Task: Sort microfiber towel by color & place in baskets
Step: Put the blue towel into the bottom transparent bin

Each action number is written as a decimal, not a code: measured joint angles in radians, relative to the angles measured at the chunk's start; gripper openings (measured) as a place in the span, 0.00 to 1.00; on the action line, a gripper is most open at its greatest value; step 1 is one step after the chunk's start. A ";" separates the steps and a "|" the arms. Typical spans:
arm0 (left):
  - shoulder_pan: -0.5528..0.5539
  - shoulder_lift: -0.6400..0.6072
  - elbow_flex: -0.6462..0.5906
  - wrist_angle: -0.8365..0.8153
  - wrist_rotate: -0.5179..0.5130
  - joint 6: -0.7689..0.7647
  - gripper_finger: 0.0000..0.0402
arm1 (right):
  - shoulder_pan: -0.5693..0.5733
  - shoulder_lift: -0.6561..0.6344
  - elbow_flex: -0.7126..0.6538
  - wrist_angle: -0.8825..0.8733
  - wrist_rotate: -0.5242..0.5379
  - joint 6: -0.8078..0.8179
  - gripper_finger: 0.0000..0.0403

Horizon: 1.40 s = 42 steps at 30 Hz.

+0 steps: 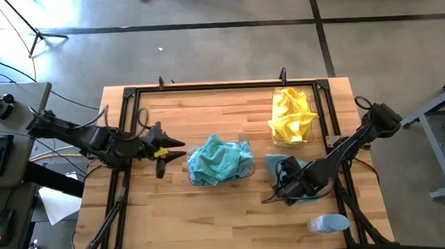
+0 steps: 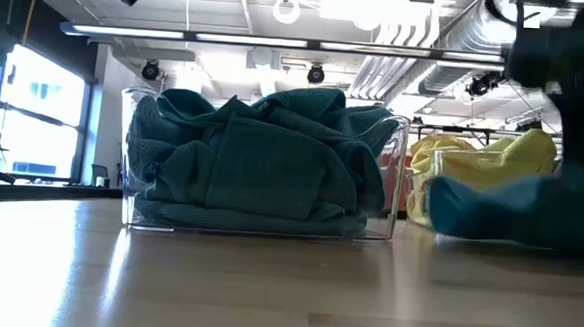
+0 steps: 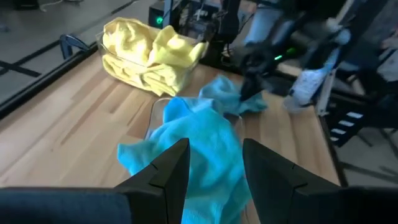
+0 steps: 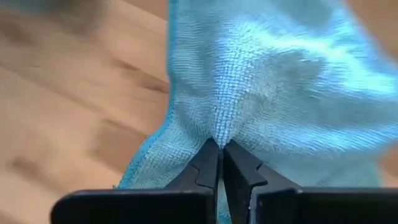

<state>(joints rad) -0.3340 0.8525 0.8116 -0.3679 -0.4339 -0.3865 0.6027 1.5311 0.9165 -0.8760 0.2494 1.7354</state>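
Observation:
A clear basket [image 1: 248, 167] at the table's middle holds a heap of teal-blue towels [image 1: 218, 161]. A second clear basket [image 1: 310, 132] at the far right holds yellow towels [image 1: 292, 115]. One loose teal-blue towel [image 1: 276, 164] lies on the wood to the right of the teal basket, toward the near edge. My right gripper [image 4: 219, 149] comes down on it and is shut on its cloth. Left of the teal basket, my left gripper [image 3: 214, 168] hangs open above the table, pointing toward that basket with nothing between its fingers. My right gripper pinches a small raised pucker of the loose teal-blue towel [image 4: 217, 134] between its two fingertips, close to a hemmed edge [image 4: 146, 158]. The fingers come steeply from above. The rest of the towel lies spread on the table.
A pale blue-and-white bottle [image 1: 328, 223] lies near the front right corner. A black frame [image 1: 205, 88] runs around the table top. Bare wood lies between the teal basket and the near edge.

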 joint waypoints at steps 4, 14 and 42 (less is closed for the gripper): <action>-0.013 0.125 0.081 -0.005 -0.032 0.010 0.34 | 0.031 0.000 0.126 -0.116 0.112 -0.053 0.02; -0.021 0.404 0.372 -0.026 -0.051 0.133 0.34 | 0.035 -0.002 0.390 -0.274 0.345 -0.277 0.01; -0.027 0.529 0.602 -0.213 -0.064 0.166 0.34 | -0.351 -0.057 0.427 0.190 0.092 -1.204 0.00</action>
<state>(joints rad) -0.3609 1.3812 1.4139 -0.5810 -0.4977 -0.2206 0.2513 1.4738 1.3434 -0.6864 0.3413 0.5313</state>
